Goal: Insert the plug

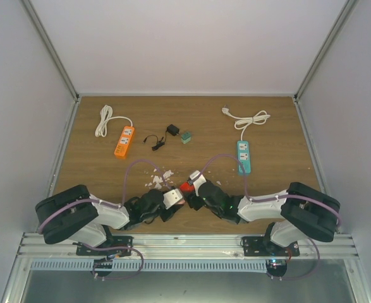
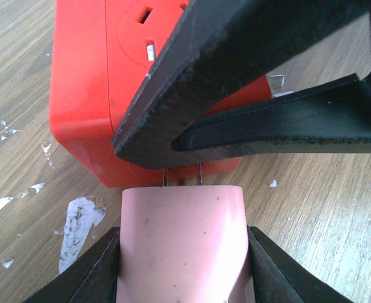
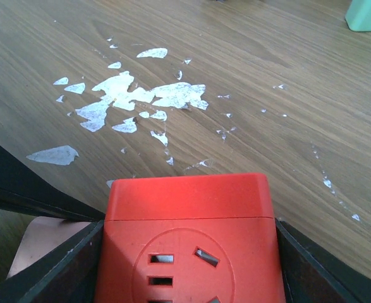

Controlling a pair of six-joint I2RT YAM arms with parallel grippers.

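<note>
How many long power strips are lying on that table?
2. The orange strip lies at the far left; the teal strip lies at the far right. No other seems hidden.

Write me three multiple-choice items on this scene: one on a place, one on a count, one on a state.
1. Where on the table does the orange power strip lie?
A. far left part
B. far right part
C. between the two arms

2. How many power strips lie there?
A. one
B. two
C. four

3. How is the pink plug?
A. loose on the table
B. gripped in the left jaws, prongs bare at the red socket cube
C. pushed fully home

Key:
1 A, the top view shows it left of centre, far from the arms.
2 B, the orange one and a teal power strip.
3 B, metal shows between plug and cube.
</note>
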